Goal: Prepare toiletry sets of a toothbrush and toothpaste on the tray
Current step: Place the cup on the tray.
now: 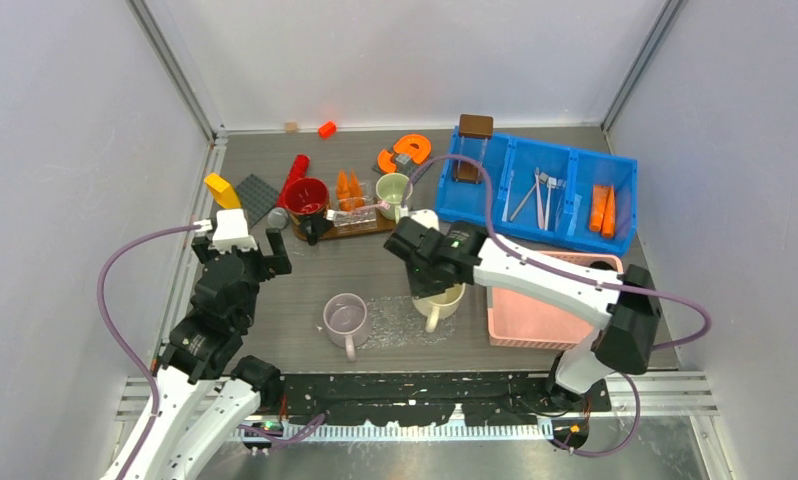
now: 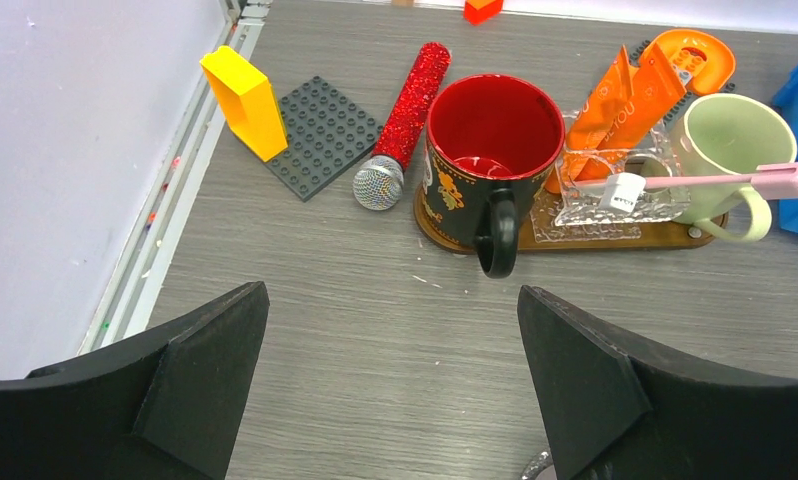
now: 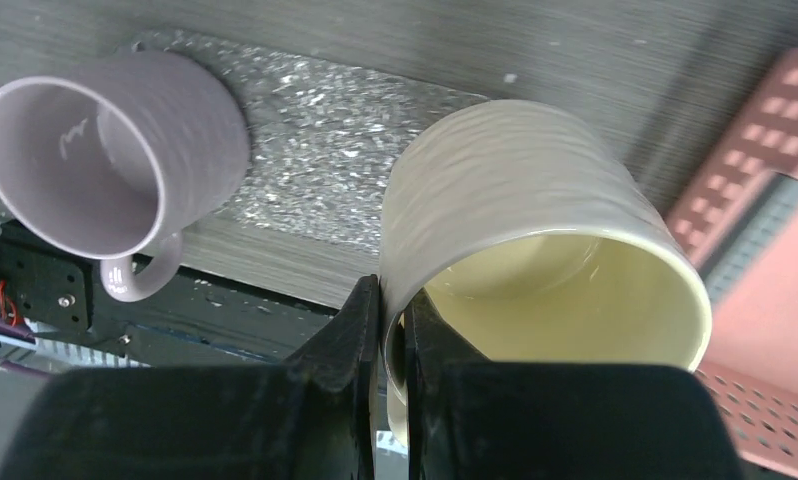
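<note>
Pinching cream mug [image 3: 535, 200] rim, right claw [image 3: 393, 300] outstretched

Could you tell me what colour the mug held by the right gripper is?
The mug is pale cream-yellow, shown best in the right wrist view.

Glossy cream mug [image 3: 515, 200]; smooth plastic toothpaste [image 2: 647, 95]

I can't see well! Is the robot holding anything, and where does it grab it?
The right gripper pinches the pale yellow mug by its rim, with the mug's wall between its fingers. The left gripper is open and holds nothing.
</note>
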`<state>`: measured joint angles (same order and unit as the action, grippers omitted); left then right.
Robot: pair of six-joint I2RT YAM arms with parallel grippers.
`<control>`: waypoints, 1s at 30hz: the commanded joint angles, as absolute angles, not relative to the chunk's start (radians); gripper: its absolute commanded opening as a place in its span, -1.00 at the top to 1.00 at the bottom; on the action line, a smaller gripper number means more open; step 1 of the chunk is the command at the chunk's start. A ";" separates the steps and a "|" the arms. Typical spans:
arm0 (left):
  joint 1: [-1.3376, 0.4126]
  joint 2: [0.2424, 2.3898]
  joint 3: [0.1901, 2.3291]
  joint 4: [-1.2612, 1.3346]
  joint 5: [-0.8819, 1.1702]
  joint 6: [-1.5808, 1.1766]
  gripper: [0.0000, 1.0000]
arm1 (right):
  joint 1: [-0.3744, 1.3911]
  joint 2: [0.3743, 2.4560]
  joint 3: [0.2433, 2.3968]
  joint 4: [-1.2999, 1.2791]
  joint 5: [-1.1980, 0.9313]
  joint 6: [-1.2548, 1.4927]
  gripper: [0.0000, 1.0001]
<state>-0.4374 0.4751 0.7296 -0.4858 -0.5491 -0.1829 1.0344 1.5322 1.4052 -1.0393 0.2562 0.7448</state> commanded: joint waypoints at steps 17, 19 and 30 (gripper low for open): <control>-0.437 0.489 0.721 -0.428 -0.568 -0.170 -0.97 | 1.116 1.794 1.493 -0.832 0.096 0.736 0.99; -0.437 0.489 0.721 -0.427 -0.568 -0.170 -0.96 | 1.123 1.805 1.496 -0.831 0.088 0.737 0.95; -0.437 0.491 0.719 -0.427 -0.566 -0.169 -0.96 | 1.143 1.795 1.544 -0.900 0.117 0.728 0.17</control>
